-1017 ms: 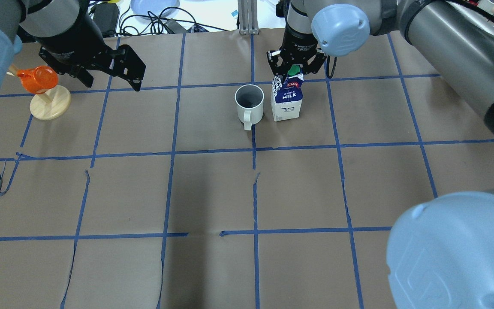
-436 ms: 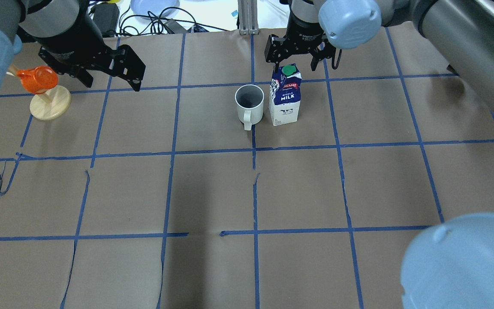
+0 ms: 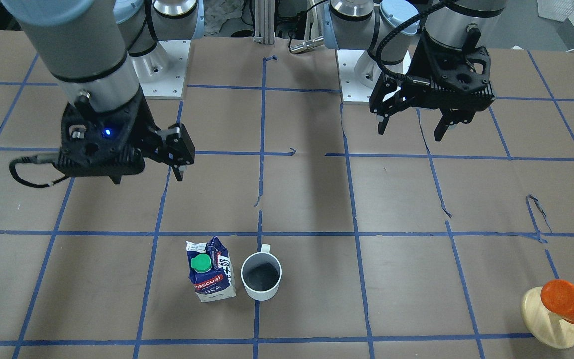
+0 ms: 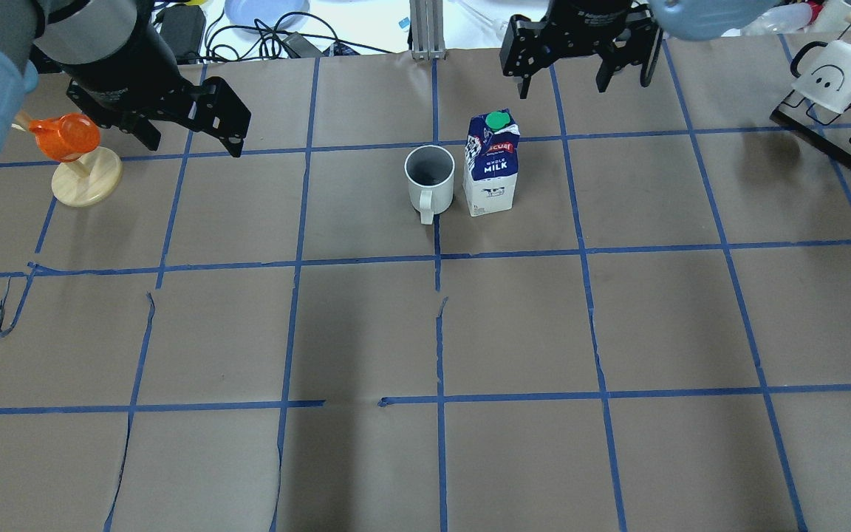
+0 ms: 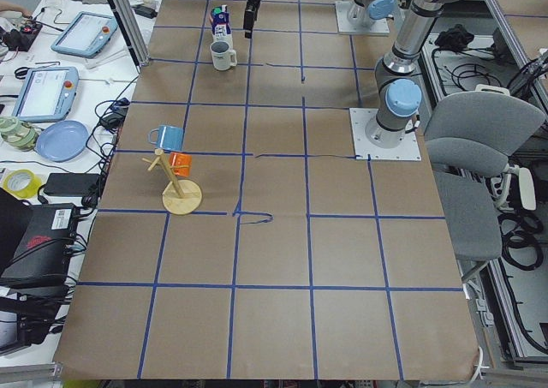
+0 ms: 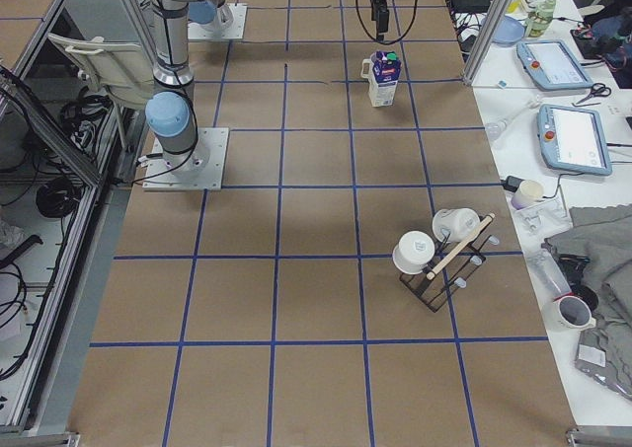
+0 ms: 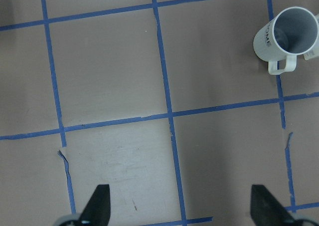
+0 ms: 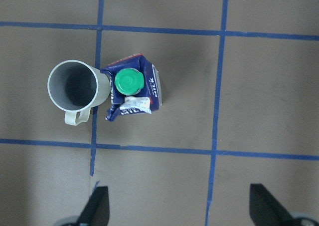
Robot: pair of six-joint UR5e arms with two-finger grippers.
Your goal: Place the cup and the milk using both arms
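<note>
The white cup (image 4: 429, 177) stands upright near the table's far middle, its handle toward the robot. The blue and white milk carton (image 4: 493, 166) with a green cap stands just to its right, close beside it. They also show in the front view as cup (image 3: 261, 275) and milk (image 3: 211, 276). My right gripper (image 4: 564, 83) is open and empty, raised beyond and to the right of the carton; its wrist view shows the milk (image 8: 133, 89) and cup (image 8: 75, 86) below. My left gripper (image 4: 193, 144) is open and empty, raised far left of the cup (image 7: 289, 39).
An orange cup on a wooden stand (image 4: 74, 148) sits at the far left, well away from my left gripper. A black rack with white mugs (image 4: 839, 81) is at the far right. Cables and a blue plate (image 4: 267, 11) lie beyond the table's far edge.
My right gripper has opened, let go of the milk carton's top, and moved up and to the right, away from it. The carton stands free. My left arm has not moved.
</note>
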